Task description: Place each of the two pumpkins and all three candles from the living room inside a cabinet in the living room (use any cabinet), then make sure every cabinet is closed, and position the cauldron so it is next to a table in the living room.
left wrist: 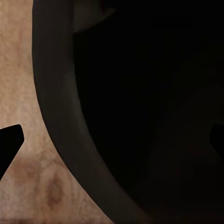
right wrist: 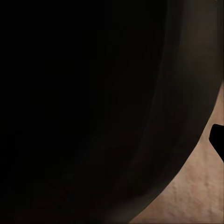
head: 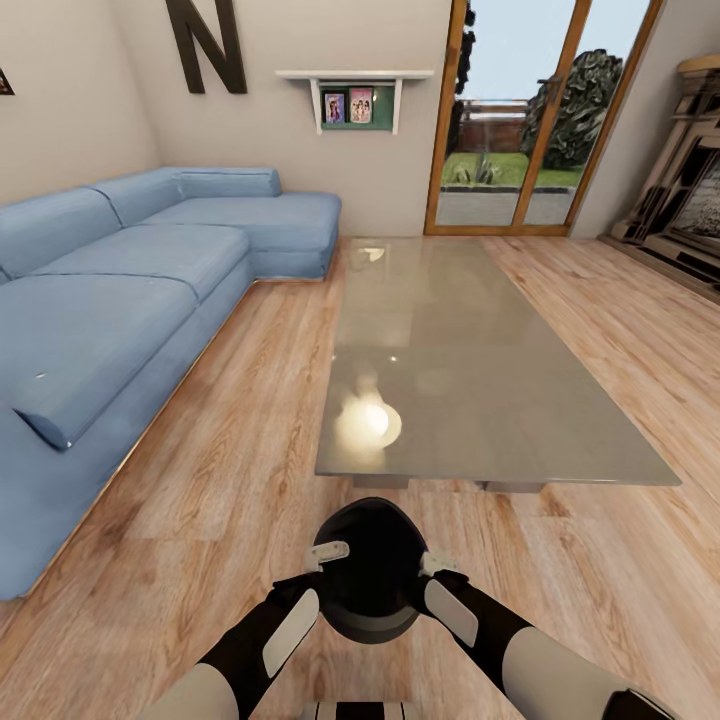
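Gripping the black cauldron (head: 370,575) — left claw (head: 328,552), right claw (head: 438,565) — near the glass table (head: 560,440).

Cauldron (head: 370,575) floor contact hidden by its own bulge; inside lost in black in the left wrist view (left wrist: 140,93), likewise in the right wrist view (right wrist: 84,93), both cut by picture edges. Left tool (head: 318,560) and right tool (head: 432,570) pressed at the cauldron's sides in the head view, fingertips hidden behind it, grip not readable. One left finger (left wrist: 9,144) and one right finger (right wrist: 218,137) seen as dark tips, cut at the edge. Sofa (head: 110,300) cut off at left. Fireplace (head: 690,190) cut off at right. Shelf photos (head: 347,106) too small to read. Wall letter (head: 205,40) cropped at top. Table (head: 480,350) supports mostly hidden beneath its top.
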{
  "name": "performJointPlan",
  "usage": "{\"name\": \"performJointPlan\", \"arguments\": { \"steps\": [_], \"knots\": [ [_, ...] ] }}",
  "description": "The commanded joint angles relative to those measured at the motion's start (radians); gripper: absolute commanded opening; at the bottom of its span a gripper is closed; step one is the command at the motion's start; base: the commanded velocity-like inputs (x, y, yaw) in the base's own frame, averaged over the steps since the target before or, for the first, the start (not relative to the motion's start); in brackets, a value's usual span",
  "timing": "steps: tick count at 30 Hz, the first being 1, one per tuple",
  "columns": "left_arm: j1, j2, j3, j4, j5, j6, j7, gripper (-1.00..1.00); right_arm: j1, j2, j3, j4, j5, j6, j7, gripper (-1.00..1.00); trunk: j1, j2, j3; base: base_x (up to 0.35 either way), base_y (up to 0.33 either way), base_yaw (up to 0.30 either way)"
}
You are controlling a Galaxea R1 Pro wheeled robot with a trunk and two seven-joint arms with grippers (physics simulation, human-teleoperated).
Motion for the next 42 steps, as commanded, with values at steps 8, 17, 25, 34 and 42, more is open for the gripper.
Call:
{"name": "performJointPlan", "arguments": {
  "steps": [8,17,25,34,42],
  "knots": [
    [-0.001,0.001,-0.005,-0.002,0.01,0.001,0.009,1.0,-0.001,-0.001,0.007,-0.001,-0.006,0.002,-0.008,1.0,0.0,0.0,-0.001,0.0,0.0,0.0],
    [-0.001,0.001,-0.005,-0.002,0.01,0.001,0.009,1.0,-0.001,-0.001,0.007,-0.001,-0.006,0.003,-0.009,1.0,0.0,0.0,-0.001,0.0,0.0,0.0],
    [-0.001,0.001,-0.005,-0.002,0.01,0.003,0.009,1.0,-0.001,-0.001,0.007,-0.001,-0.006,0.002,-0.009,1.0,-0.003,0.001,0.022,0.0,0.0,0.0],
    [-0.001,-0.001,-0.01,0.001,0.01,0.013,0.017,1.0,-0.001,-0.001,0.007,-0.001,-0.006,0.002,-0.009,1.0,-0.007,0.003,0.057,0.0,0.0,0.0],
    [-0.001,-0.001,0.038,0.003,0.01,0.023,0.021,1.0,-0.001,-0.001,0.007,0.0,-0.006,0.003,-0.009,1.0,-0.011,0.005,0.088,0.0,0.0,0.0]
  ]
}}
